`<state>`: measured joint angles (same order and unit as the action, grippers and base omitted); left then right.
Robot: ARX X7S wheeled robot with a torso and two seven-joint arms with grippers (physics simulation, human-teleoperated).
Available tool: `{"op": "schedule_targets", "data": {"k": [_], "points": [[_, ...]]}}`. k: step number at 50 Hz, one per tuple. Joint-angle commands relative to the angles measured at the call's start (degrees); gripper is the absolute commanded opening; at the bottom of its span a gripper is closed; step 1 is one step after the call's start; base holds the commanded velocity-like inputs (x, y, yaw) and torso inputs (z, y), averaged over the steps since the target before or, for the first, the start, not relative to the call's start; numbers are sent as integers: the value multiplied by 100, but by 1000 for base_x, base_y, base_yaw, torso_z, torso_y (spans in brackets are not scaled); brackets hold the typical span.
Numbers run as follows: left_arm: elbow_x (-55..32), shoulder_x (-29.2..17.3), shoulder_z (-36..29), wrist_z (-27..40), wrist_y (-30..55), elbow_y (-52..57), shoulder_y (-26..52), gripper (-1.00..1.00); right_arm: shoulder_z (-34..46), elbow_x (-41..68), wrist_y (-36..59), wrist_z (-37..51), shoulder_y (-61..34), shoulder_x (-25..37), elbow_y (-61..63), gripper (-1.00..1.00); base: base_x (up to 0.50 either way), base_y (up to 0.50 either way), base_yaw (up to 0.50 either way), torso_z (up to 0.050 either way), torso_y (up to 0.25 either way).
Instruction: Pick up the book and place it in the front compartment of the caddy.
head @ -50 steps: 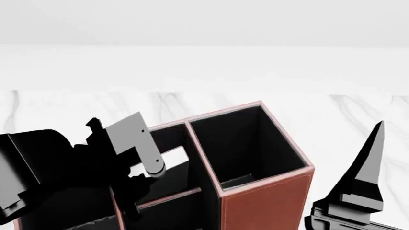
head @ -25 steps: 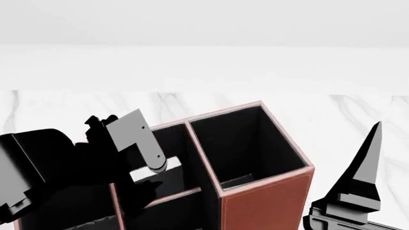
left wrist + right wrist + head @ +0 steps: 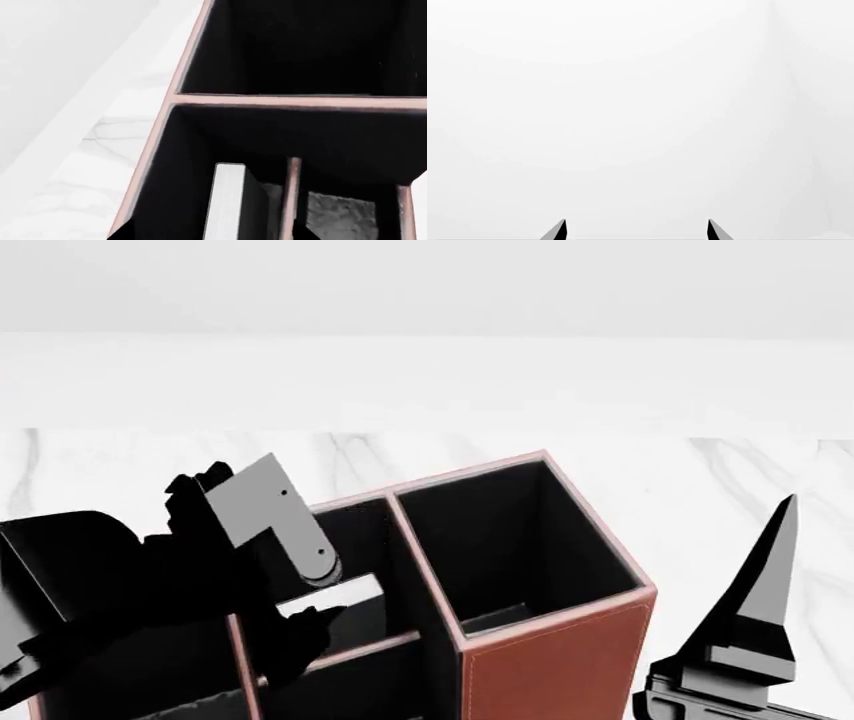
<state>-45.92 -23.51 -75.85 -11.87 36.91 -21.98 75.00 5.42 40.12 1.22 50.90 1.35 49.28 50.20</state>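
Note:
The reddish-brown caddy (image 3: pixel 554 670) stands in the middle of the head view, with a tall black-lined pocket on its right. The book (image 3: pixel 223 202) stands on edge in the pocket to the left of it, white page edge up, beside a low divider; the head view shows this edge as a white strip (image 3: pixel 336 595). My left gripper (image 3: pixel 287 640) hangs over that pocket. In the left wrist view my left gripper (image 3: pixel 210 236) has its tips wide apart on either side of the book, clear of it. My right gripper (image 3: pixel 767 590) is open and empty at the lower right, fingers pointing up.
The caddy's rim (image 3: pixel 280 101) splits it into several pockets. It rests on a white marble table (image 3: pixel 747 480) with a white wall behind. The right wrist view shows only white surface past my right gripper (image 3: pixel 635 232).
My left arm has risen and shifted left, away from the pocket. The book's white edge stays in the pocket. The right arm has barely moved.

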Motion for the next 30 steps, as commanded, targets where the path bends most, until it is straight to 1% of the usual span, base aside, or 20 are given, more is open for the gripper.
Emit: {"op": "schedule_targets", "data": {"k": [1,2,5,6,10,11,12,13,15,17,18,21,22,23,28,30], "points": [[-440,-394,576,699,-206,764,-327,100,84,-38,13,-26,-29,-51,-26,100,0,0,0,0,0],[-674,-464,783,949,-153,1005,-363,100,130,-46,49,-31,-77,-64,-23,100,0,0,0,0,0],[-762,-556,928,1296,-177,1319,-442,100,168,-58,66,-42,-103,-80,-30,100,0,0,0,0,0],[-924,-583,1108,1561,-200,1453,-518,100,176,-54,76,-42,-114,-82,-34,100,0,0,0,0,0],[-1109,-769,1274,1922,-194,2004,-618,100,289,-108,122,-67,-177,-143,-58,100,0,0,0,0,0],[-1183,-783,1372,2245,-118,2051,-635,100,327,-120,158,-63,-213,-153,-41,100,0,0,0,0,0],[-1226,-795,1478,2454,-153,2108,-663,100,345,-116,173,-64,-235,-159,-32,100,0,0,0,0,0],[-1252,-821,1515,2484,-181,2180,-676,100,352,-118,178,-66,-243,-161,-35,100,0,0,0,0,0],[-1273,-889,1777,2924,-433,2394,-803,100,350,-123,168,-75,-230,-156,-38,100,0,0,0,0,0],[-1482,-894,2006,3198,-503,2424,-878,100,337,-118,161,-67,-216,-150,-35,100,0,0,0,0,0],[-1422,-974,2107,3426,-659,2677,-958,100,336,-128,148,-73,-197,-154,-49,100,0,0,0,0,0],[-1370,-1073,2211,3709,-814,2976,-1081,100,329,-124,157,-57,-191,-141,-20,100,0,0,0,0,0],[-1523,-1096,2328,3840,-851,3075,-1138,100,330,-120,172,-45,-199,-135,-4,100,0,0,0,0,0],[-1370,-1159,2307,3950,-946,3259,-1219,100,332,-127,164,-51,-195,-139,-10,100,0,0,0,0,0],[-1389,-1276,2515,4255,-1277,3630,-1491,100,346,-128,190,-32,-202,-133,13,100,0,0,0,0,0],[-1268,-1365,2577,4401,-1429,3859,-1583,100,357,-138,187,-41,-203,-142,-3,100,0,0,0,0,0]]}}
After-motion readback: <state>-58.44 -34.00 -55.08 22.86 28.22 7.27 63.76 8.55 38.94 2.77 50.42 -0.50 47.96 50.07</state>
